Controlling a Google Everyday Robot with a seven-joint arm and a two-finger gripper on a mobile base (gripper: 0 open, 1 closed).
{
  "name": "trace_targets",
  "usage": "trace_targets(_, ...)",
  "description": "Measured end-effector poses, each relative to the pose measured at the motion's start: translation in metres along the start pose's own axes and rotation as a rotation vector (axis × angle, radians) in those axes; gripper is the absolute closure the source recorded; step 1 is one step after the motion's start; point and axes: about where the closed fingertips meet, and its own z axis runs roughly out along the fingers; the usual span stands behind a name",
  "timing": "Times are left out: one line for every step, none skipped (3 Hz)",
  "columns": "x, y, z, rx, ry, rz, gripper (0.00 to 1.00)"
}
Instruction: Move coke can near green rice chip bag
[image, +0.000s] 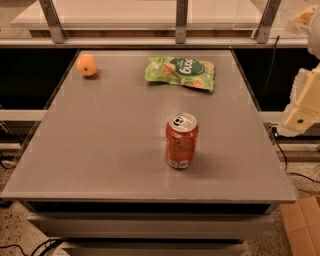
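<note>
The coke can (181, 141) stands upright on the grey table (100, 150), right of centre and toward the front edge. It is orange-red with a silver top and pull tab. The green rice chip bag (181, 72) lies flat at the back of the table, straight behind the can and well apart from it. My gripper (301, 111) shows as cream-coloured parts at the right edge of the camera view, off the table's right side and away from the can. It holds nothing that I can see.
A round orange fruit (87, 64) sits at the table's back left corner. A window ledge with metal posts (181, 20) runs behind the table. A cardboard box (303, 225) and cables lie on the floor at the right.
</note>
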Motion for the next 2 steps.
trace_targets(0.0000, 0.0000, -0.0001, 0.000, 0.000, 0.000, 0.00)
trace_targets(0.0003, 0.0005, -0.0031, 0.002, -0.013, 0.003, 0.00)
